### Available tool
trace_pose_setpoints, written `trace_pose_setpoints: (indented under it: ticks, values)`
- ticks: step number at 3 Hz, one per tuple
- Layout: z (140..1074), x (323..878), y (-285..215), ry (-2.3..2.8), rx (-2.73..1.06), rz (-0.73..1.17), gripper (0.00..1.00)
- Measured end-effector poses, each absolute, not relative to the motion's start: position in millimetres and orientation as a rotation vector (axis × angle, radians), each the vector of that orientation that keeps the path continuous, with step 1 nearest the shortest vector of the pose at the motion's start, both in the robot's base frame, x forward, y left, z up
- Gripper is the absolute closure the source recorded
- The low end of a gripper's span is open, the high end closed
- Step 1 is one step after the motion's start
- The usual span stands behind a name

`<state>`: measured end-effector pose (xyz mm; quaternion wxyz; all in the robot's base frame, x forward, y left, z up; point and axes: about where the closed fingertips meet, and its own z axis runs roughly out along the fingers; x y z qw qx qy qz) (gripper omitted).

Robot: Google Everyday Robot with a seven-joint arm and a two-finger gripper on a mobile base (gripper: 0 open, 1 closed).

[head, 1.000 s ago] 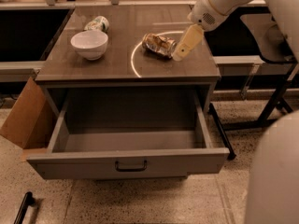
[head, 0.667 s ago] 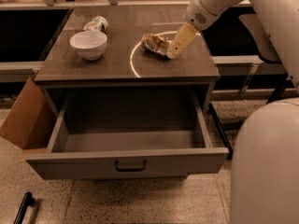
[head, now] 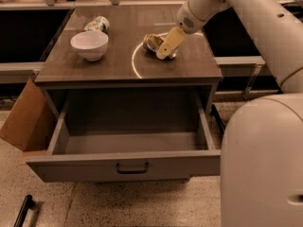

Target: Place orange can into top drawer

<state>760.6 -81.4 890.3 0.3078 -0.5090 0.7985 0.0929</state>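
The orange can lies on its side on the brown table top, right of the middle. My gripper hangs from the white arm that comes in from the upper right. Its yellowish tip is at the can's right side and covers part of it. The top drawer is pulled out wide below the table top, and its inside shows nothing in it. Its dark bar handle is at the middle of the front panel.
A white bowl stands on the left of the table top, with a white-and-green patterned can lying behind it. A cardboard box leans at the left of the cabinet. My white body fills the lower right.
The gripper has moved left and down, from beside the can's right end to above that end. The can, the bowl and the drawer have not moved.
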Motion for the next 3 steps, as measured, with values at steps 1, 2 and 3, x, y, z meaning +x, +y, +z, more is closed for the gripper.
trace_pose_setpoints:
  ticks: [1, 2, 3]
  values:
    - [880.0, 766.9, -68.7, 2.128, -1.328, 0.260, 0.00]
    - [868.3, 770.8, -56.1, 2.143, -1.333, 0.272, 0.00]
    - [856.3, 772.8, -46.5, 2.158, -1.339, 0.286, 0.16]
